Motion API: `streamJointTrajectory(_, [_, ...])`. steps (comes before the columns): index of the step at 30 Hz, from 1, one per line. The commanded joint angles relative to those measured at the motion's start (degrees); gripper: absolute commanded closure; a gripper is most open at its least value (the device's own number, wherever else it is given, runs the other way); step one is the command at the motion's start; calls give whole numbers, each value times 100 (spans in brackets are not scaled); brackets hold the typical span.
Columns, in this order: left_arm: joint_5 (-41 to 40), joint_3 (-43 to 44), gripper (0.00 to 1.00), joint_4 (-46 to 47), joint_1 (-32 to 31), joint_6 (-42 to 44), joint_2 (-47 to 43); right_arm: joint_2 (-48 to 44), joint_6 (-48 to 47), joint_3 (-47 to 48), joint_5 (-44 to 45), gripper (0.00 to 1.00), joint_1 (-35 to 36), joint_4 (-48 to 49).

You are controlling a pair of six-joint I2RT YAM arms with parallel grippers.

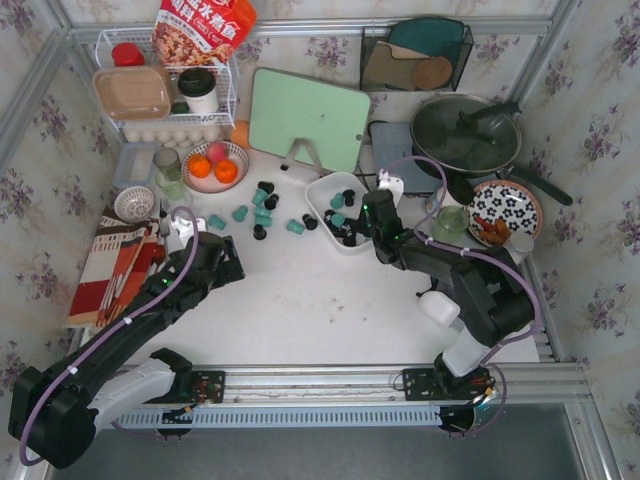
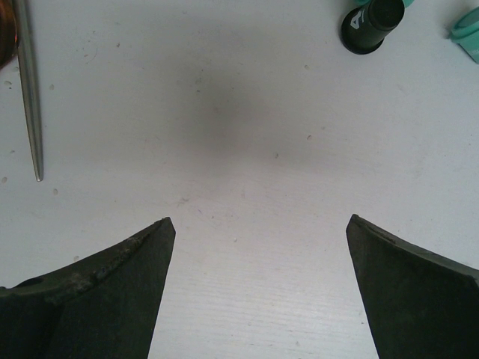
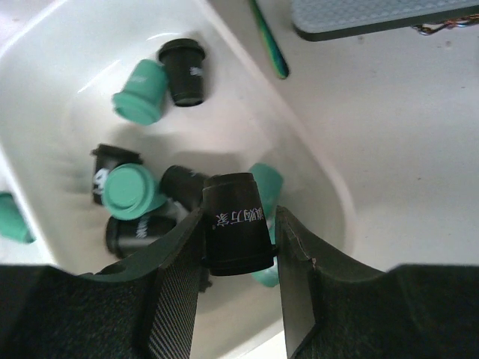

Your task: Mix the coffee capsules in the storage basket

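Observation:
The storage basket (image 1: 322, 190) is a white tub right of the table's middle; its wall also shows in the right wrist view (image 3: 318, 176). Several teal (image 3: 139, 91) and black (image 3: 184, 69) coffee capsules lie inside it. My right gripper (image 3: 239, 228) is shut on a black capsule (image 3: 235, 221) and holds it just above the tub's near end; in the top view it (image 1: 366, 216) is over the tub. More capsules (image 1: 264, 204) are scattered on the table left of the tub. My left gripper (image 2: 258, 224) is open and empty above bare table, with a black capsule (image 2: 372, 22) ahead to its right.
A green cutting board (image 1: 308, 118) leans behind the tub. A pan (image 1: 465, 135) and a floral plate (image 1: 503, 212) sit at the right. A bowl of oranges (image 1: 214, 166), a wire rack (image 1: 165, 90) and a folded cloth (image 1: 115, 270) are at the left. A metal rod (image 2: 28, 90) lies near my left gripper.

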Motion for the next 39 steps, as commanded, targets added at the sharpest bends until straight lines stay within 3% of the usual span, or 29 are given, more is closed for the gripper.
streamJointTrajectory(1, [11,7,0,-51,5,-33,-6,256,101,118,-122,59,-105,40])
streamJointTrajectory(22, [-31,29,0,-33,5,-22,151,963,162,316,-775,36,-296,171])
streamJointTrajectory(32, [-30,33,0,-25,5,-11,160,210,-71,424,-938,23,-290,-20])
streamJointTrajectory(34, [-36,29,0,-25,5,-11,162,-26,-152,477,-930,18,-281,-98])
streamJointTrajectory(36, [-31,29,0,-25,5,-11,160,-227,-256,551,-869,2,-283,-232])
streamJointTrajectory(39, [-36,23,0,-16,5,-14,170,-546,-422,658,-654,0,-261,-450])
